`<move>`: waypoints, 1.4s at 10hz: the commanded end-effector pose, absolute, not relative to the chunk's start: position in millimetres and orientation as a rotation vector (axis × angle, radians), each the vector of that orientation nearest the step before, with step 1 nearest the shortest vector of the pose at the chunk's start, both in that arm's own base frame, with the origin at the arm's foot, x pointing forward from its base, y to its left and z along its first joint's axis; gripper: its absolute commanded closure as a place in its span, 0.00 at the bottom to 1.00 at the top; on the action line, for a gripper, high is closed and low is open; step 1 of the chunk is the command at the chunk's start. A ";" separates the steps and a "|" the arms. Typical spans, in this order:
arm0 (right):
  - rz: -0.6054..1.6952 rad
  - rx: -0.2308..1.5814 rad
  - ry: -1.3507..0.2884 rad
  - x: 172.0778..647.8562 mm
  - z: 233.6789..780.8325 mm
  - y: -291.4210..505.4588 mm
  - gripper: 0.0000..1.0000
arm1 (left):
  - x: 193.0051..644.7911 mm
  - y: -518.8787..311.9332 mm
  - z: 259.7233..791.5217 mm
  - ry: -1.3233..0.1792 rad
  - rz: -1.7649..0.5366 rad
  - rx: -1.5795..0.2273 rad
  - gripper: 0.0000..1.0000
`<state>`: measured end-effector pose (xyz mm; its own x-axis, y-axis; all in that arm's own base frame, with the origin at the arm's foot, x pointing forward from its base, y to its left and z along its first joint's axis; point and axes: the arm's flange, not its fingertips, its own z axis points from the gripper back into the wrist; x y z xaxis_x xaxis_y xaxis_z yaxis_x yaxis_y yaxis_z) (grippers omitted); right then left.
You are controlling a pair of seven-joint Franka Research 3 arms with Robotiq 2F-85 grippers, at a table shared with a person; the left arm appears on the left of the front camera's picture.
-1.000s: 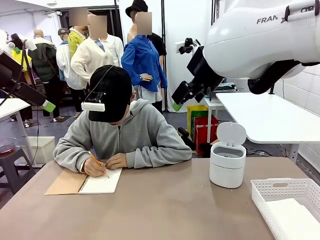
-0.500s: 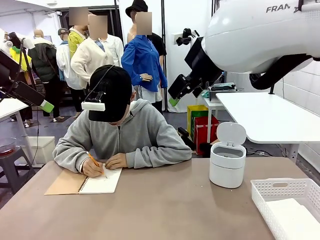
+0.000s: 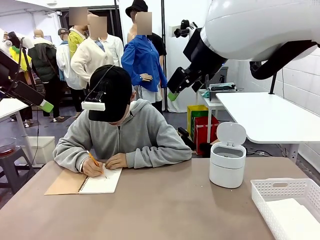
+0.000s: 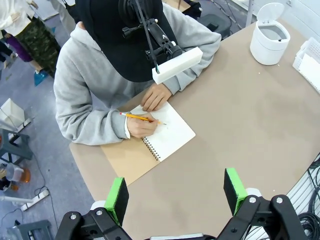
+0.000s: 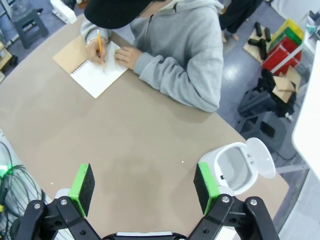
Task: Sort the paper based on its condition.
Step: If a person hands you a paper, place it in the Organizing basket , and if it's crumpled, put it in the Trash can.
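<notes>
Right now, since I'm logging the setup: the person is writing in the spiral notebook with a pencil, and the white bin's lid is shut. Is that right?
Not quite: the lid of the white bin is flipped up and open, as the front view shows. The rest stands: the person is writing in the spiral notebook with a pencil.

Notebook [image 3: 95,182]: on tabletop [image 3: 165,210], far left. Bin [image 3: 227,162]: far right of centre. Basket [image 3: 280,189]: near right corner, paper [image 3: 295,219] inside.

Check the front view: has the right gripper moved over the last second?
Yes. The right gripper has risen and edged slightly toward picture left, ending higher above the white bin.
</notes>
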<state>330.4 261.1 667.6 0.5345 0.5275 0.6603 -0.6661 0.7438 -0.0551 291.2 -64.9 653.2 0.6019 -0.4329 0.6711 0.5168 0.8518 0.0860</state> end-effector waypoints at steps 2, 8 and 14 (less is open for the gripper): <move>0.717 0.214 -0.709 330.4 667.6 261.1 0.00 | 291.4 -64.9 653.6 -0.747 -0.551 -0.121 0.00; 0.717 0.214 -0.709 330.4 667.6 261.1 0.00 | 291.4 -64.9 653.6 -0.747 -0.551 -0.121 0.00; 0.717 0.214 -0.709 330.4 667.6 261.1 0.00 | 291.4 -64.9 653.6 -0.747 -0.551 -0.121 0.00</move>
